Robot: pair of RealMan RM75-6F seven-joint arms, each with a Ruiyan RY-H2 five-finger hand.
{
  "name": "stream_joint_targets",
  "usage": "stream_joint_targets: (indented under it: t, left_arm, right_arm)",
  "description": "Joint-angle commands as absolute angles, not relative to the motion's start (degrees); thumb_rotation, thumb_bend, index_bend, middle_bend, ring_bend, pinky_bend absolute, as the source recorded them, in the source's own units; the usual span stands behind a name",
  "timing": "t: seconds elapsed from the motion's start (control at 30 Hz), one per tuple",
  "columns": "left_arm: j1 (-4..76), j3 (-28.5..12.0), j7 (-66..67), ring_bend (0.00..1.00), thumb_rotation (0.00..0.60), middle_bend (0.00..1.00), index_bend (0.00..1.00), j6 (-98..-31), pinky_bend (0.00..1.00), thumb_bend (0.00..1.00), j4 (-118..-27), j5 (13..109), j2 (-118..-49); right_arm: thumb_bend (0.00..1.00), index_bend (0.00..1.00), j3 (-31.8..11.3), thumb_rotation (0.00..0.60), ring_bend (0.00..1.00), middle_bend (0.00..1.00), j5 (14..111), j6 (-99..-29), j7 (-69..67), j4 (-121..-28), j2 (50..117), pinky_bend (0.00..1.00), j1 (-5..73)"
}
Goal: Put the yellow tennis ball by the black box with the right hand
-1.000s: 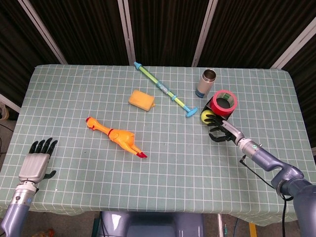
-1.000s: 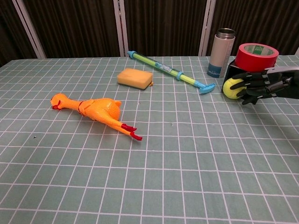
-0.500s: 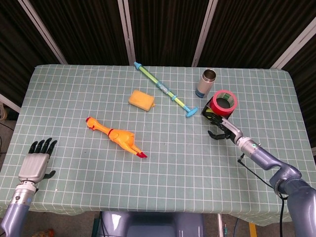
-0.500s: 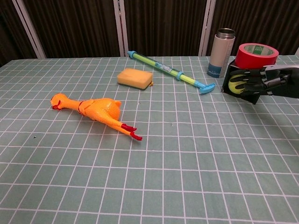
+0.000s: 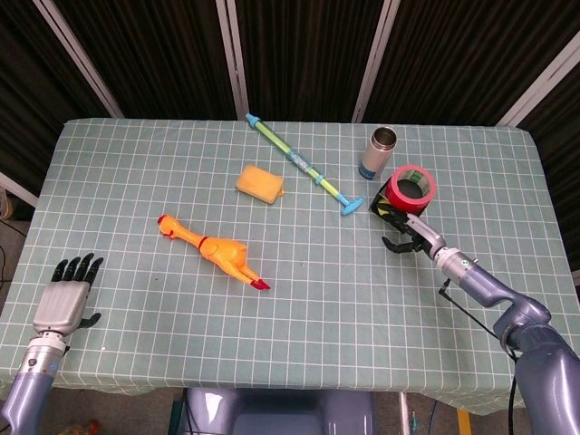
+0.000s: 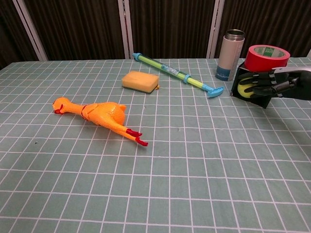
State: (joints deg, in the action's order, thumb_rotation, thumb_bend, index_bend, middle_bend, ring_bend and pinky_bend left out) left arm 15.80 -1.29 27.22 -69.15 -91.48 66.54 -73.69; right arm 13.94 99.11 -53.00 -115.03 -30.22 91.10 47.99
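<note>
- The tabletop [image 5: 127,163] carries a rubber chicken [image 5: 214,248] and a sponge [image 5: 260,183], both well apart from the action.
- The black box [image 6: 265,100], red tape roll [image 6: 266,58] on top, sits at the far right.
- The right hand [image 6: 265,85] has its fingers [image 6: 253,89] curled round the yellow tennis ball [image 6: 246,88] — already touching the box.
- Left hand [image 5: 65,301] lies idle, fingers straight, holding nothing.
- Judgement: nearly done — only letting go remains.

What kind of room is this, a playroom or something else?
Probably a robot test room, not a playroom. Dark curtains hang behind a table with a checked cloth, and a robot's right hand reaches among odd props like a rubber chicken.
</note>
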Motion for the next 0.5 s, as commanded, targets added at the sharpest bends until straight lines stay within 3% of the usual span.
stream_joint_targets:
  t: [0.03,0.5]
  left_arm:
    - [15.7,-1.3,27.1,0.0,0.6,0.0,0.0,-69.4,0.01,0.17,-91.6,66.7,-73.6]
    - [15.5,-1.0,26.3,0.0,0.6,0.0,0.0,-69.6,0.01,0.17,-91.9,67.2,-73.1]
  right_arm:
    - [0.53,0.0,14.3,0.6,0.0,0.0,99.5,-53.2,-115.3,-28.2,92.1,0.0,47.9]
    - [0.47,0.0,12.2,0.6,0.0,0.0,97.9,-54.1,-102.4,-25.3,95.0,0.0,46.1]
